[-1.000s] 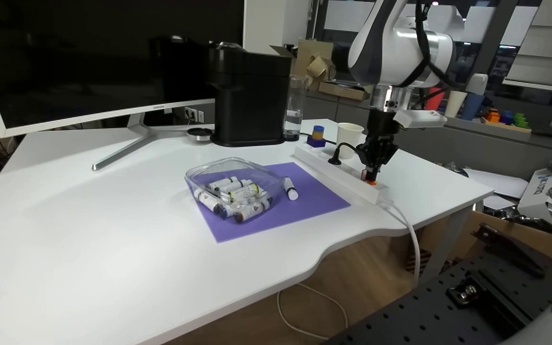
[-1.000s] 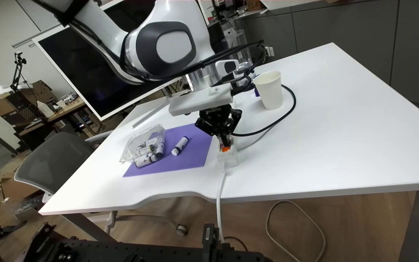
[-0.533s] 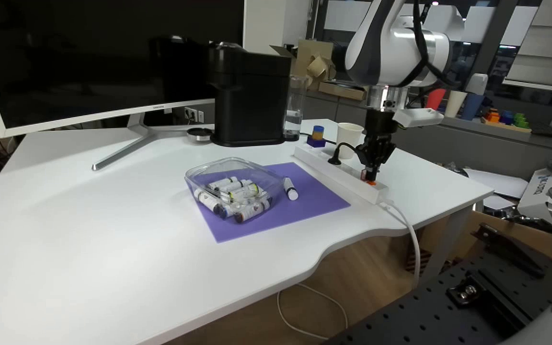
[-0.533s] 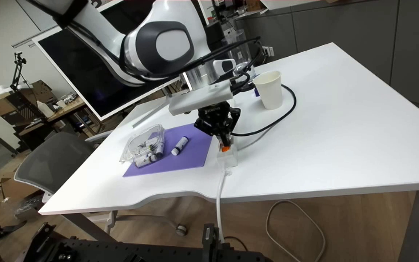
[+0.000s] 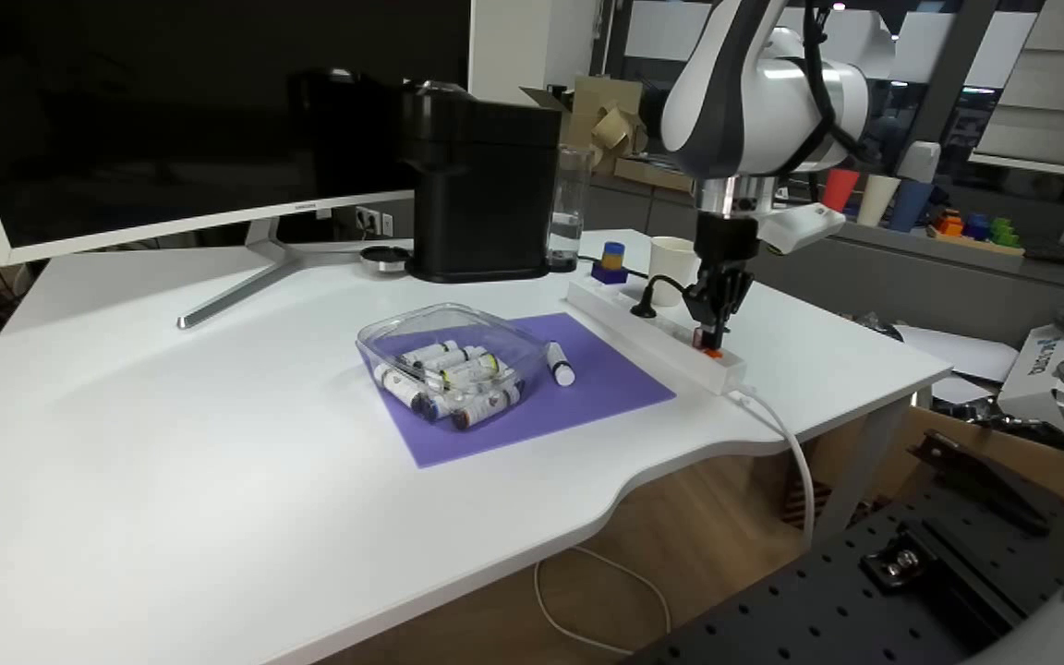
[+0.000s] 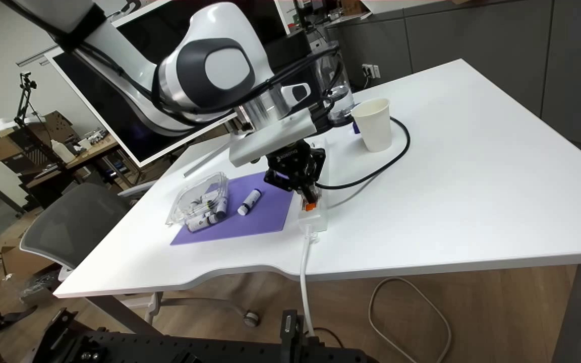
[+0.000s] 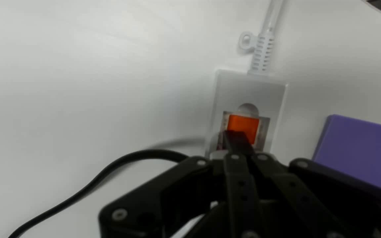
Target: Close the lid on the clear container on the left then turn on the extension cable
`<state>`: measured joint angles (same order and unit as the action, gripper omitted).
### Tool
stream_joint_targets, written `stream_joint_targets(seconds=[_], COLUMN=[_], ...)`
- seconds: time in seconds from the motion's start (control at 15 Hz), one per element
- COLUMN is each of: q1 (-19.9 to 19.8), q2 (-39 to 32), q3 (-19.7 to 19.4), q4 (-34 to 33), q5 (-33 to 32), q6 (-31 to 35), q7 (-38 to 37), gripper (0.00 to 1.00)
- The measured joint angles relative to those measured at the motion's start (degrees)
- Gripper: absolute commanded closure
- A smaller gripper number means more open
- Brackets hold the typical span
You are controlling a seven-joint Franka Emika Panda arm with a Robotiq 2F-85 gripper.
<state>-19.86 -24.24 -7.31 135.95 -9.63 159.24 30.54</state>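
Note:
My gripper (image 7: 238, 143) is shut, its fingertips down at the red-orange switch (image 7: 249, 127) on the white extension cable (image 7: 253, 87). In the wrist view the tips cover part of the switch and seem to touch it. Both exterior views show the gripper (image 5: 710, 342) (image 6: 311, 196) leaning over the cord end of the strip. The clear container (image 5: 504, 337) (image 6: 189, 194) sits on the purple mat, with several white tubes showing through its walls. I cannot tell the clear lid apart from the box at this distance.
A loose white tube (image 5: 560, 364) lies on the purple mat (image 5: 606, 388). A black plug (image 5: 645, 307) with its cord sits in the strip, beside a paper cup (image 6: 373, 125). Stacked blocks (image 5: 611, 260), a black machine (image 5: 486, 185) and a monitor (image 5: 199, 120) stand behind.
The arm and gripper have shifted slightly left in both exterior views, and the hand has tilted. The strip's cord end has slid a little the same way. The container has not moved.

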Motion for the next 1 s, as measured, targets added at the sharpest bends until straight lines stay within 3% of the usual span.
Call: stream_joint_targets(seconds=[1.0], q1=[1.6], q2=[1.2], q3=[-0.8], q4=[3.7], q5=[-0.4], q6=[1.8], q7=[-2.6], gripper=[1.0])
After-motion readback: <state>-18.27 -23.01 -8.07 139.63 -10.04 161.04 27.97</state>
